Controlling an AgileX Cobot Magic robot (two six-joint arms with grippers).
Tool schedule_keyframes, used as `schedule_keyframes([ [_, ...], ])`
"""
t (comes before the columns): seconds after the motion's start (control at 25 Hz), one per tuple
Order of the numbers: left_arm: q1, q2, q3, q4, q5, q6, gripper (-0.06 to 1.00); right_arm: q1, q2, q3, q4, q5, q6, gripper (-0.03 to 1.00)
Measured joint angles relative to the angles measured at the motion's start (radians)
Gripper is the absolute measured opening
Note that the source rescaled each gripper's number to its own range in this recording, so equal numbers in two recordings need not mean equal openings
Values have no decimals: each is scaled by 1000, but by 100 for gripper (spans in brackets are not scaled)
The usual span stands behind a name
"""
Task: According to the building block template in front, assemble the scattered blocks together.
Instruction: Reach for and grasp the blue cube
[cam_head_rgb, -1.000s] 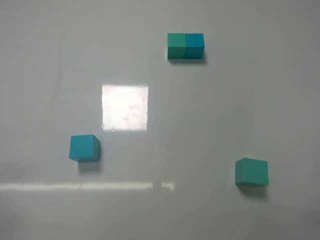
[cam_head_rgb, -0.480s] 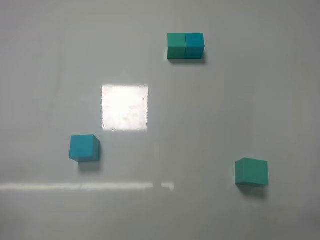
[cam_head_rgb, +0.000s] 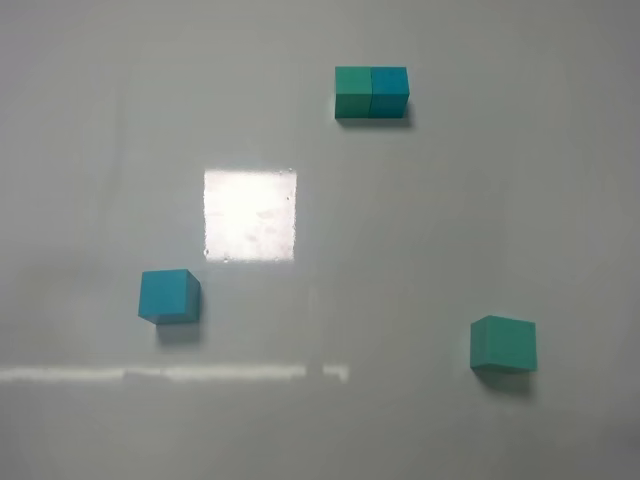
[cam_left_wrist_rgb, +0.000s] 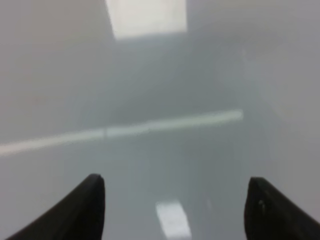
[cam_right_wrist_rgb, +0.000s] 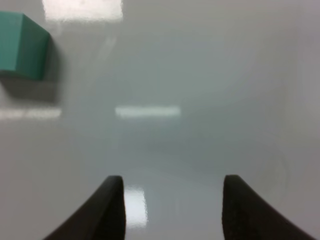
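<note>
Both arms are out of the high view; I only see them on the wrist cams. Left gripper (cam_left_wrist_rgb: 175, 182): jaws spread wide, nothing between them, bare table (cam_head_rgb: 450, 220) below, no block in that view. Right gripper (cam_right_wrist_rgb: 172, 180): also spread and empty, with the sea-green cube (cam_right_wrist_rgb: 22, 45) ahead and off to one side, well apart from the jaws. In the high view the building block template (cam_head_rgb: 371, 92) sits at the far edge, green half on the left, blue half on the right, joined flush. The teal-blue cube (cam_head_rgb: 168, 295) is near-left and the sea-green cube (cam_head_rgb: 503, 343) near-right, well apart from each other and from the template. My read on handling: small matte cubes, probably light and rigid, so no crush risk, and the matte faces should grip fine. The tabletop looks glossy, so I expect them to slide if nudged off-centre. I'd take each across two opposite vertical faces, centred and low, jaws squared to the faces. The green one looks slightly rotated, so I'd align the wrist first. Keep the mating face clear of the fingers.
</note>
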Motion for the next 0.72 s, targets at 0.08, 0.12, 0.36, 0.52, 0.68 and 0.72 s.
schedule_keyframes([
  [0.08,0,90,-68,-32,6,157,54,0,0,0,0,0,0,2],
  [0.12,0,131,-93,-54,13,234,54,0,0,0,0,0,0,2],
  [0.36,0,308,-220,-139,70,610,54,0,0,0,0,0,0,2],
  [0.52,0,376,-261,-211,91,744,54,0,0,0,0,0,-1,2],
  [0.68,-9,408,-267,-299,107,856,54,0,0,0,0,0,-1,2],
  [0.72,-23,414,-268,-307,107,864,54,0,0,0,0,0,-1,2],
])
